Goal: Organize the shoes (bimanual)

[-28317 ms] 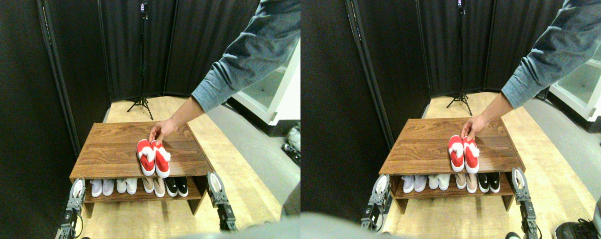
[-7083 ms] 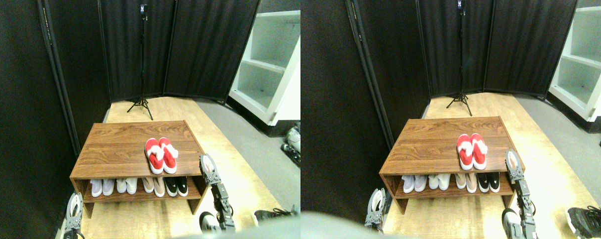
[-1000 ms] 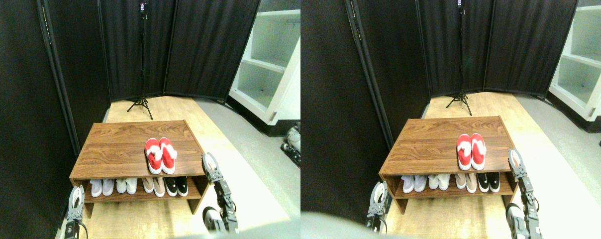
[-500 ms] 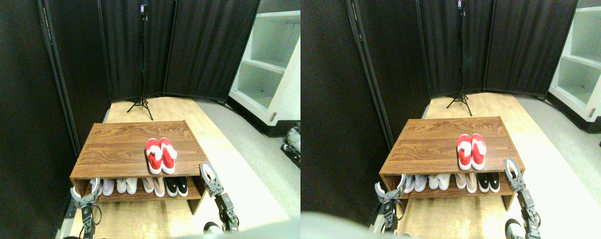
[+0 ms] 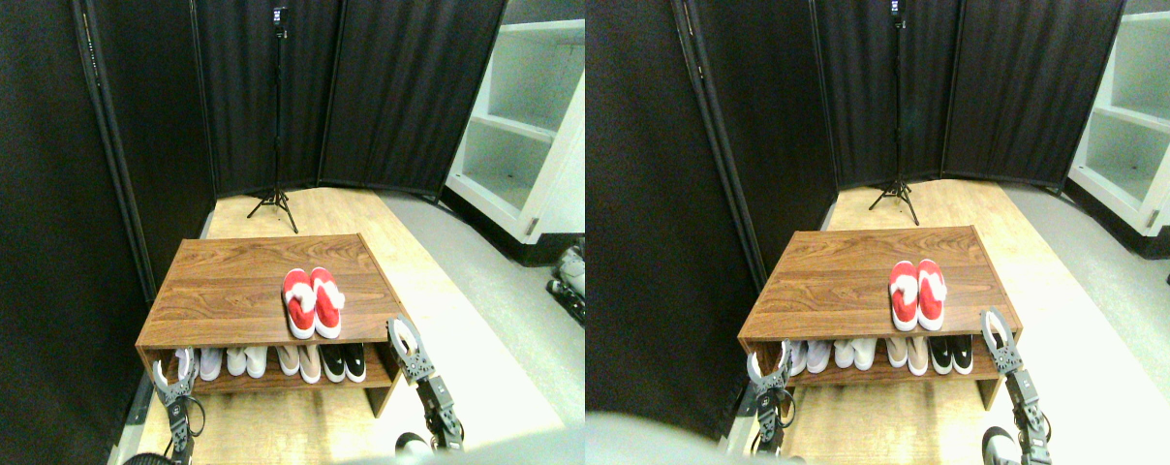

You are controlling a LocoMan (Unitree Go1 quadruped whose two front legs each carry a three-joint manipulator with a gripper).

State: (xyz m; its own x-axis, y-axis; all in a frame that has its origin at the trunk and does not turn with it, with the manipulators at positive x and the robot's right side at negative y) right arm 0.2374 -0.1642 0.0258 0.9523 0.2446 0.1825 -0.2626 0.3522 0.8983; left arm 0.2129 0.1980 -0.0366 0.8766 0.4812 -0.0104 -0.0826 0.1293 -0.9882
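The left hand [image 5: 172, 368] is hovering at the front left corner of the counter [image 5: 227, 291], level with the lower shelf [image 5: 265, 380], its two curved jaws standing apart around nothing. The right hand [image 5: 404, 341] is sitting just off the counter's front right corner, jaws likewise spread and empty. Between them, on the counter top right of centre, the shoes [image 5: 312, 302] are lying side by side, touching, toes toward the robot, well apart from both hands. Below, white, beige and black pairs [image 5: 273, 361] are lining the shelf.
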